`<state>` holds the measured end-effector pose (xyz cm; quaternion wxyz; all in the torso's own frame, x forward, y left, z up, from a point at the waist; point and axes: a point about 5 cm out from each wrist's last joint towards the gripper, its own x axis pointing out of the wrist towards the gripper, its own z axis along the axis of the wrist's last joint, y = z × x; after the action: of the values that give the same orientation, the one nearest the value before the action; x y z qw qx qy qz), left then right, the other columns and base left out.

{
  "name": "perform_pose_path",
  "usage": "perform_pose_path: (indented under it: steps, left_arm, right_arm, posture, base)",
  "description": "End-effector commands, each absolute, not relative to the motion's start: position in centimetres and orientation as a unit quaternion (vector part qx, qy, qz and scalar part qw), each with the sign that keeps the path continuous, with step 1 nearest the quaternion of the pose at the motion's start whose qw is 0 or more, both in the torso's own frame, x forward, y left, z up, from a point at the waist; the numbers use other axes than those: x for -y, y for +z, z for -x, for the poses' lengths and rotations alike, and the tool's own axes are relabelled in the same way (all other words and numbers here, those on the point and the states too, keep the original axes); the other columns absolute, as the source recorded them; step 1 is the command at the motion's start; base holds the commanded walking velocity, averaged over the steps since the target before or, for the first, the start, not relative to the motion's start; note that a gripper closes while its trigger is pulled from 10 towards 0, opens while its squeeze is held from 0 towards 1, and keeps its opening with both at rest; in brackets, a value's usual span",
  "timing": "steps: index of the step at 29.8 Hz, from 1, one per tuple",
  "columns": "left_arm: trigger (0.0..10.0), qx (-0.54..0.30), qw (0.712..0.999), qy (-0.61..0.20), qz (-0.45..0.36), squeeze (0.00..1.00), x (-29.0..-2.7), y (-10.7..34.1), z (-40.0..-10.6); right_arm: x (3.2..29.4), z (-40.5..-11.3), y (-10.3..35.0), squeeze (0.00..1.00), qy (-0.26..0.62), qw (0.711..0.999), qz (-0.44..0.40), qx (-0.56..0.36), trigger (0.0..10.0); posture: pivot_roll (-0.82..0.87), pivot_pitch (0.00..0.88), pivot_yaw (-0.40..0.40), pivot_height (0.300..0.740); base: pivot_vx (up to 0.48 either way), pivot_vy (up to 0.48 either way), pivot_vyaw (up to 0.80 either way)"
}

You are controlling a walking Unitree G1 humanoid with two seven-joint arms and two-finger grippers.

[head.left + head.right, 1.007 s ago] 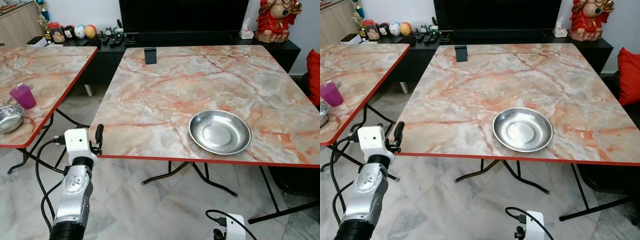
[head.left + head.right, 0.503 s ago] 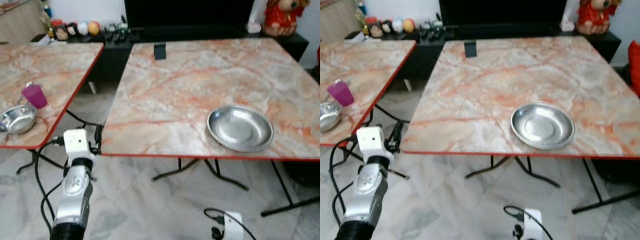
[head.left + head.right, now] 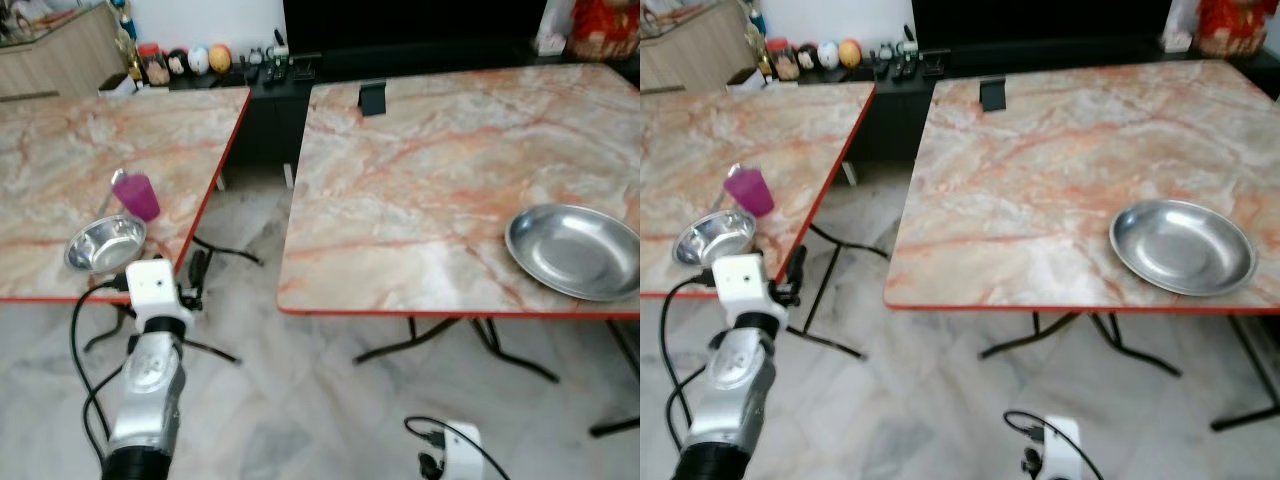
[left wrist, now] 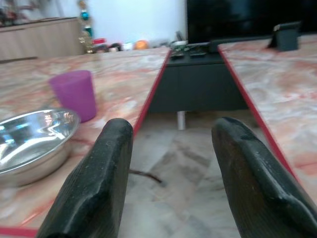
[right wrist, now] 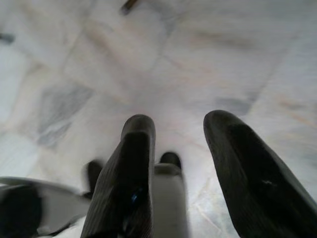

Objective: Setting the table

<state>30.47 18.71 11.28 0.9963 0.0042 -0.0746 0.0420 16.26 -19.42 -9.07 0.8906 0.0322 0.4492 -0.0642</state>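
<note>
Steel bowl (image 3: 104,243) near table edge (image 3: 90,298), beside open left tool (image 4: 168,163).

L arm raised fwd, left gripper (image 4: 171,173) fingers apart, empty. R arm hangs low, right gripper (image 5: 183,163) fingers apart.

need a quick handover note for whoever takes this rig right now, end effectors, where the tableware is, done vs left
Left end effector: open, empty, raised near the left table's front edge.
Right end effector: open, empty, hanging over the floor.
Steel plate is on the right table, near its front edge.
Small steel bowl and purple cup are on the left table.
Done: plate placed. Left: bowl and cup, not yet grasped.
</note>
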Motion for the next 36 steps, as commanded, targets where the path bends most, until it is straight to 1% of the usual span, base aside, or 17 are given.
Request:
perform_pose_path:
  steps: [1, 5, 14, 27, 36]
  left_arm:
    - [10.0, 0.081, 0.995, 0.057, -0.015, 0.0, -19.8, 11.6, -30.3]
    - [10.0, 0.083, 0.995, 0.06, -0.014, 0.0, -19.9, 11.7, -30.3]
    - [10.0, 0.084, 0.994, 0.061, -0.015, 0.0, -19.9, 11.8, -30.4]
    - [10.0, 0.085, 0.994, 0.071, -0.023, 0.0, -20.6, 11.9, -30.2]
    - [10.0, 0.084, 0.993, 0.081, -0.025, 0.0, -20.9, 11.8, -30.1]
  right_arm:
    - [18.6, -16.5, -9.1, 0.0, -0.054, 0.891, -0.036, -0.45, 10.0]
    - [18.6, -16.6, -9.0, 0.0, -0.047, 0.894, -0.018, -0.446, 10.0]
    - [18.6, -16.6, -9.0, 0.0, -0.048, 0.893, -0.022, -0.446, 10.0]
    - [18.6, -16.5, -9.1, 0.0, -0.056, 0.892, -0.031, -0.448, 10.0]
    - [18.6, -16.7, -9.0, 0.0, -0.058, 0.892, -0.032, -0.447, 10.0]
  posture:
    - [-0.05, 0.0, 0.064, 0.74]
    - [-0.05, 0.0, 0.064, 0.74]
    - [-0.05, 0.0, 0.066, 0.74]
    - [-0.04, 0.0, 0.067, 0.74]
    - [-0.03, 0.0, 0.064, 0.74]
  base:
    - [0.0, 0.48, 0.0]
    - [0.0, 0.48, 0.0]
    - [0.0, 0.48, 0.77]
    - [0.0, 0.48, 0.0]
    - [0.0, 0.338, 0.0]
